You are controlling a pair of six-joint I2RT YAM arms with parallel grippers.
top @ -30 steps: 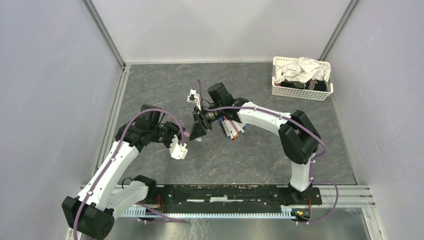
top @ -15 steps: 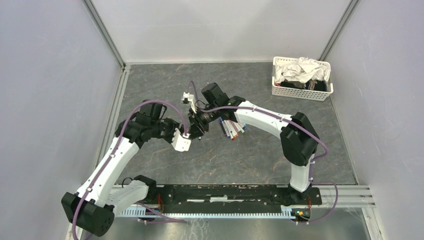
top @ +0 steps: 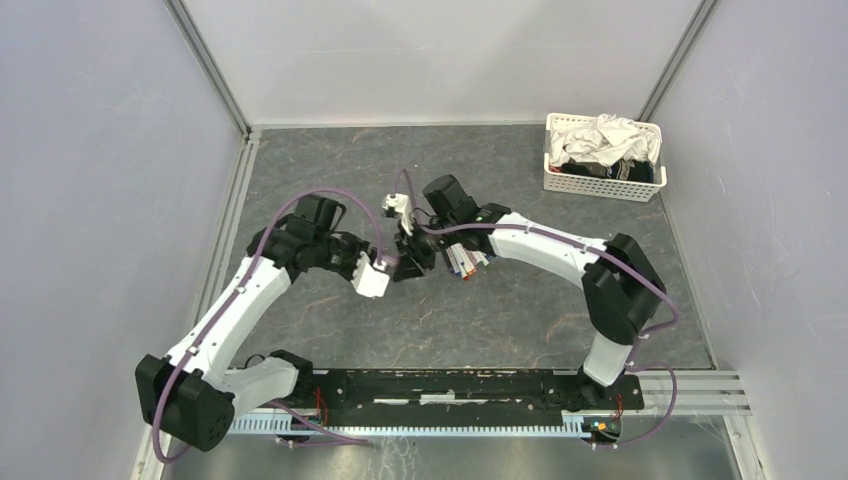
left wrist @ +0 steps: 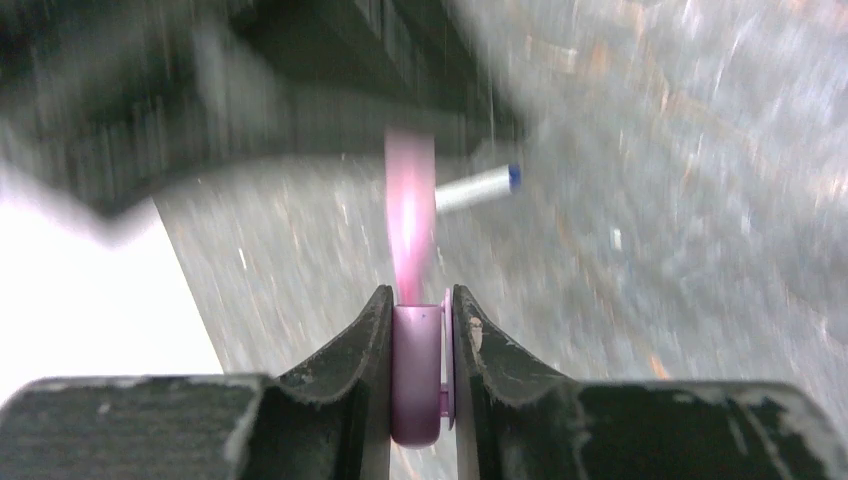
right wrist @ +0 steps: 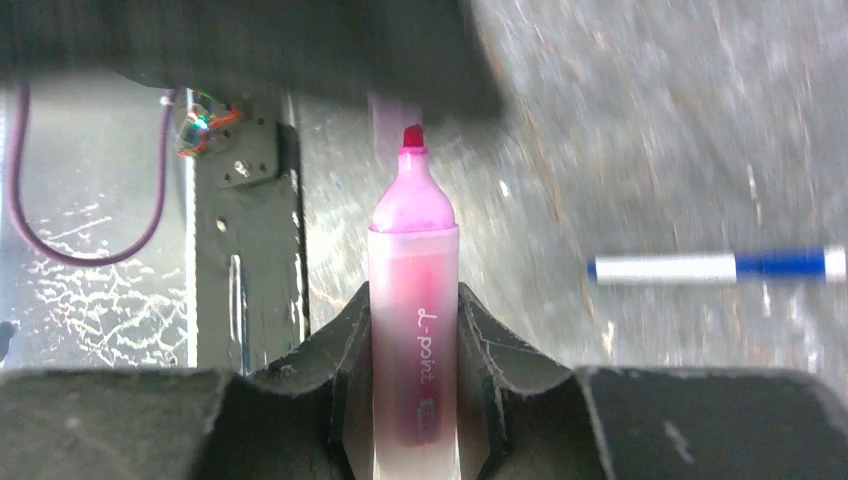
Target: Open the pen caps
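My left gripper [left wrist: 417, 295] is shut on a lilac pen cap [left wrist: 415, 375]. My right gripper [right wrist: 413, 290] is shut on the wide lilac pen [right wrist: 413, 340], whose pink tip [right wrist: 412, 135] is bare. The cap sits just off that tip. In the top view the two grippers meet tip to tip, left [top: 385, 264] and right [top: 412, 256], at the table's middle. A bundle of thin white pens [top: 466, 258] with coloured ends lies just right of them, partly under the right arm. One white pen with a blue end [right wrist: 715, 266] lies apart; it also shows in the left wrist view [left wrist: 478, 187].
A white mesh basket [top: 556, 180] of cloth stands at the far right corner. Grey walls with metal rails close in the table on the left, back and right. The arm bases sit on a black rail [top: 450, 385] at the near edge.
The left arm has barely moved, its gripper still close to the right one. The right gripper has turned a little but barely shifted.
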